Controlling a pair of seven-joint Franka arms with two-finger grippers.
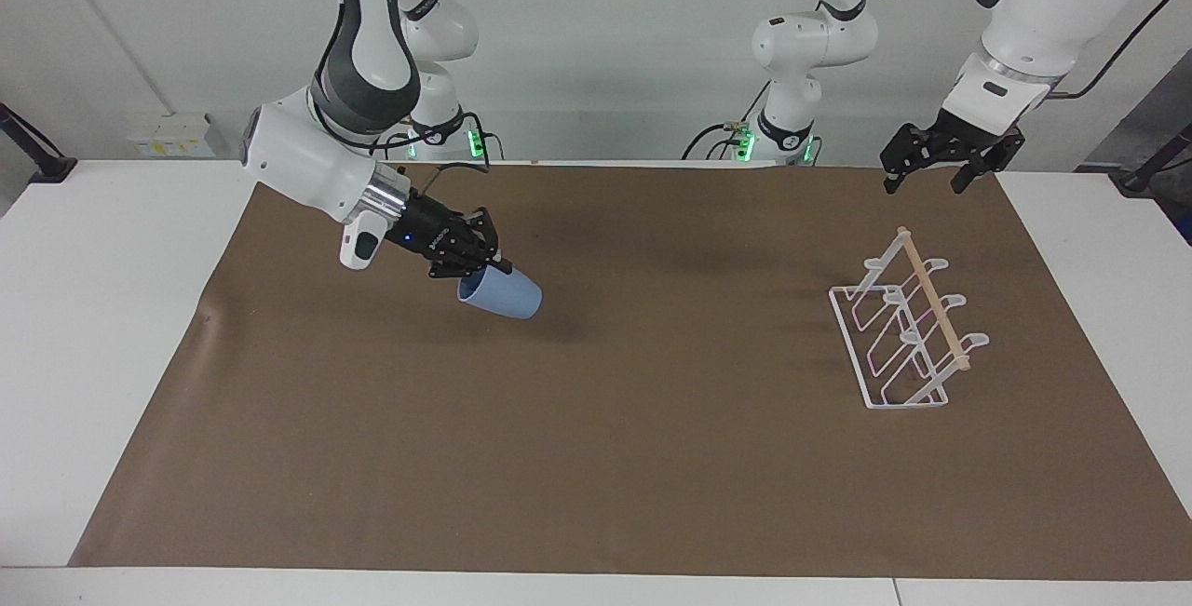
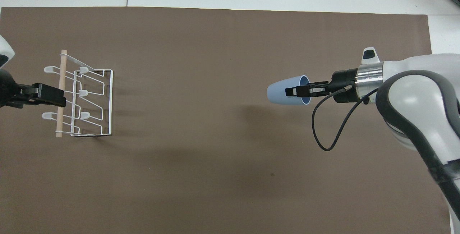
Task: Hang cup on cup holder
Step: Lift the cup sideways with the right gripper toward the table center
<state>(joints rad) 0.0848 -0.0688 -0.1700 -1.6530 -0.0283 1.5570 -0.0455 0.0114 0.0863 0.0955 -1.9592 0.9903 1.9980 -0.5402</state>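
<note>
The light blue cup hangs tilted almost on its side above the brown mat, its base pointing toward the left arm's end of the table. My right gripper is shut on the cup's rim, one finger inside and one outside. The white wire cup holder, with a wooden rod along its top, stands on the mat at the left arm's end. My left gripper waits open in the air over the rack's wooden rod, holding nothing.
A brown mat covers most of the white table. A black cable loops down from the right wrist. Two robot bases stand at the robots' edge of the table.
</note>
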